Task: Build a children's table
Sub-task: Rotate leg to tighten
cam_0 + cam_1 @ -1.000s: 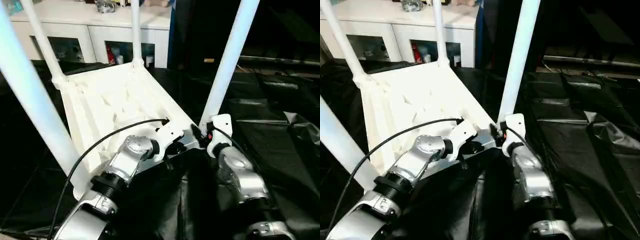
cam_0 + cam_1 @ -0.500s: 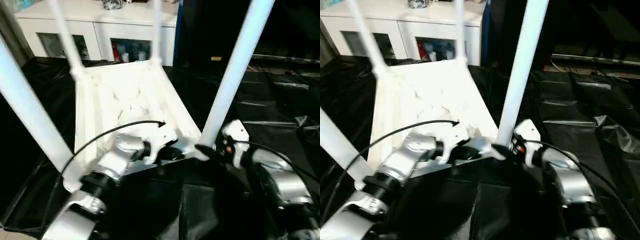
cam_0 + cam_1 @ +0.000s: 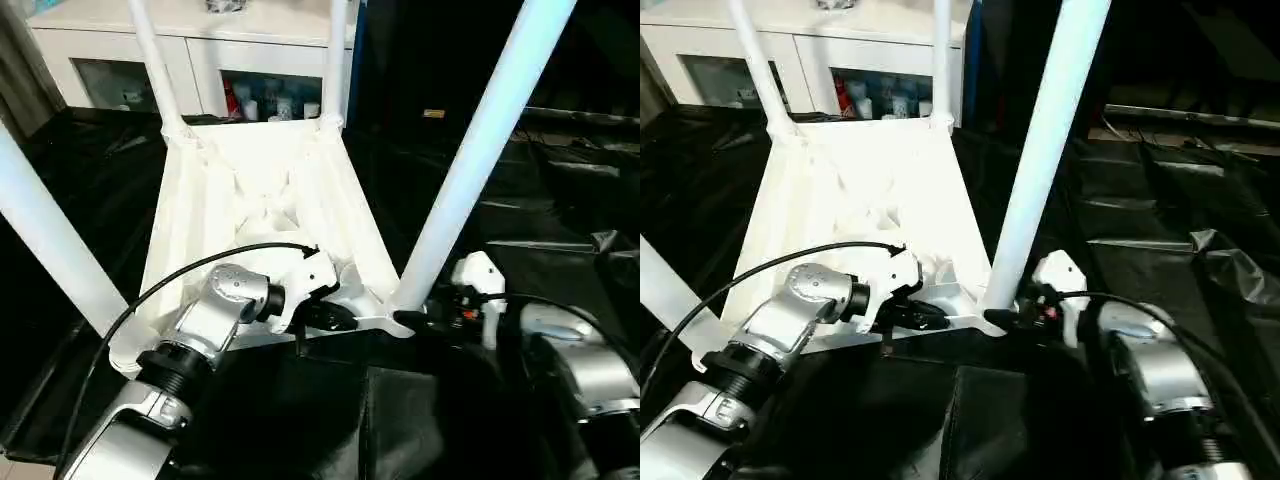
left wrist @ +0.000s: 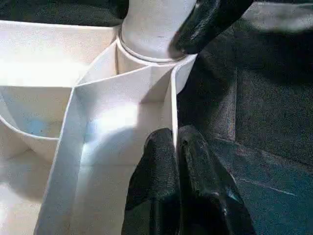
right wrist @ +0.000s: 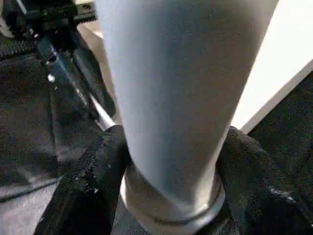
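The children's table lies upside down on black sheeting, its ribbed white top [image 3: 250,190] facing up. Its tube legs stand in the corner sockets: the near right leg [image 3: 480,150], the near left leg [image 3: 40,230] and two far legs [image 3: 150,60] [image 3: 335,50]. My left gripper [image 3: 335,318] is shut on the thin near rim wall of the top, close to the near right socket; the left wrist view shows both fingers [image 4: 161,161] pinching that wall. My right gripper [image 3: 415,318] grips the near right leg just above its collar, with a finger [image 5: 98,166] on each side.
A white cabinet [image 3: 200,40] with bottles on its shelves stands behind the table. Crumpled black sheeting [image 3: 560,220] covers the ground on all sides. A black cable [image 3: 180,280] loops over my left forearm.
The whole picture has shifted, so the camera has moved. My right forearm has swung out to the right while its gripper stays at the leg's base. The left gripper keeps its hold.
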Controlling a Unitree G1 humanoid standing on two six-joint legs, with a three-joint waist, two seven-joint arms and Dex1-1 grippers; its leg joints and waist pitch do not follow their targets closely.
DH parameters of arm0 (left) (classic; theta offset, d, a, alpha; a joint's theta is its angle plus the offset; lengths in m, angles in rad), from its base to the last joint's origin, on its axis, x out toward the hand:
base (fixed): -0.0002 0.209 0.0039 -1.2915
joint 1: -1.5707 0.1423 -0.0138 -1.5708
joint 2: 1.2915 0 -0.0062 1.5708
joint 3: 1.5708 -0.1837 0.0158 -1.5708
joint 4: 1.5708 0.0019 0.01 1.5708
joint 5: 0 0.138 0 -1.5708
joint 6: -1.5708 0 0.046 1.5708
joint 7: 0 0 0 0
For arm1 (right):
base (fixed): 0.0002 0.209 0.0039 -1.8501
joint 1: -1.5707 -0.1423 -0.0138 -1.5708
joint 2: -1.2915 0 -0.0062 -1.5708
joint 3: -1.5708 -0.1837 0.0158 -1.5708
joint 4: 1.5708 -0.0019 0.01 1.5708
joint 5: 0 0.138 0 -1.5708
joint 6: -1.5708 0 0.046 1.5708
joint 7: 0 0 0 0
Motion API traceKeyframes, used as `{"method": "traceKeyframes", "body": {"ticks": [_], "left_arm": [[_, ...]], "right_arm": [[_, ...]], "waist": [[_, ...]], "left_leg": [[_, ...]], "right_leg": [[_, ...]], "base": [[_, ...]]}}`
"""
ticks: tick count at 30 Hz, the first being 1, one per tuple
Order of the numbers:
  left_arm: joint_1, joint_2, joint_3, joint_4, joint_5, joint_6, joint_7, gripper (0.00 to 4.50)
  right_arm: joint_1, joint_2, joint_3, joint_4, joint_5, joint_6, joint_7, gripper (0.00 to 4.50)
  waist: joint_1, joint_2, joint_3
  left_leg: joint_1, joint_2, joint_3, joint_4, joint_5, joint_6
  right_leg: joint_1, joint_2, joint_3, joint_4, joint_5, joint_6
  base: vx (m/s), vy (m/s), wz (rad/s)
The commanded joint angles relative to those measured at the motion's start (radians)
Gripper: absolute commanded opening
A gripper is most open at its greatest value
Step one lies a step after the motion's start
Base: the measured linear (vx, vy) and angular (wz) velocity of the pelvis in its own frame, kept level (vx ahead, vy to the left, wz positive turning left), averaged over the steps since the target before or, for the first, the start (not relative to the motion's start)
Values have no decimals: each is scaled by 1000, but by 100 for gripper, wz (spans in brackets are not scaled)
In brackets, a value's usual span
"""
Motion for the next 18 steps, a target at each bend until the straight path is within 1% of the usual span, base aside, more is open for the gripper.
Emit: {"method": "traceKeyframes", "body": {"ticks": [1, 2, 3, 4, 7, 9, 12, 14, 16, 17, 18], "left_arm": [[36, -4, -22, 28, -14, 12, -21, 0], [36, -4, -22, 28, -14, 12, -21, 0], [38, -2, -24, 24, -17, 13, -22, 0], [38, -2, -24, 24, -17, 13, -22, 0], [42, 2, -26, 19, -18, 16, -24, 0], [44, 3, -27, 16, -18, 17, -22, 0], [45, 2, -25, 18, -11, 18, -5, 0], [45, 1, -24, 20, -8, 18, 3, 0], [34, -17, -16, 48, 11, 8, 68, 0], [29, -25, -13, 58, 17, 6, 93, 0], [18, -57, -5, 84, 36, 11, 172, 0]], "right_arm": [[-15, 1, 2, 13, 17, 6, -4, 263], [-16, 2, 1, 14, 18, 7, -3, 254], [-19, 5, 0, 17, 23, 10, 2, 251], [-19, 5, 0, 17, 23, 10, 2, 251], [-20, 5, -1, 18, 28, 18, 12, 216], [-16, 4, 1, 15, 27, 21, 19, 210], [-2, 5, 6, 7, 25, 30, 15, 206], [2, 6, 7, 6, 23, 33, 10, 206], [11, 30, 0, 20, 5, 38, -62, 205], [12, 42, -5, 28, -4, 39, -97, 205], [13, 99, -30, 62, -31, 46, -239, 204]], "waist": [[-4, -18, -29], [-4, -18, -29], [-3, -20, -30], [-4, -19, -29], [-3, -20, -30], [-3, -21, -29], [-3, -19, -30], [-3, -20, -30], [-3, -20, -29], [-5, -20, -26], [-6, -19, -24]], "left_leg": [[-1, 21, -2, -54, -170, 95], [-1, 21, -2, -54, -170, 95], [-2, 21, -3, -53, -163, 97], [-2, 21, -3, -54, -162, 97], [-2, 20, -2, -52, -155, 101], [-2, 20, -2, -52, -156, 101], [-1, 20, -2, -51, -153, 101], [-2, 19, -2, -51, -150, 101], [-2, 19, -2, -51, -147, 100], [-1, 20, -2, -54, -168, 93], [-1, 19, -4, -57, -198, 74]], "right_leg": [[31, -26, 18, -67, -67, -258], [31, -26, 18, -67, -67, -258], [33, -27, 18, -65, -61, -256], [33, -27, 18, -66, -61, -256], [33, -27, 18, -65, -56, -257], [33, -26, 18, -65, -58, -256], [33, -26, 18, -64, -55, -256], [34, -26, 18, -63, -52, -256], [33, -26, 18, -64, -56, -253], [29, -25, 17, -69, -93, -247], [28, -27, 17, -74, -157, -233]], "base": [[0, 0, 0], [0, 0, 0], [0, 0, 0], [0, 0, 0], [0, 0, 0], [0, 0, 0], [0, 0, 0], [0, 0, 0], [0, 0, 0], [0, 0, 0], [0, 0, 0]]}}
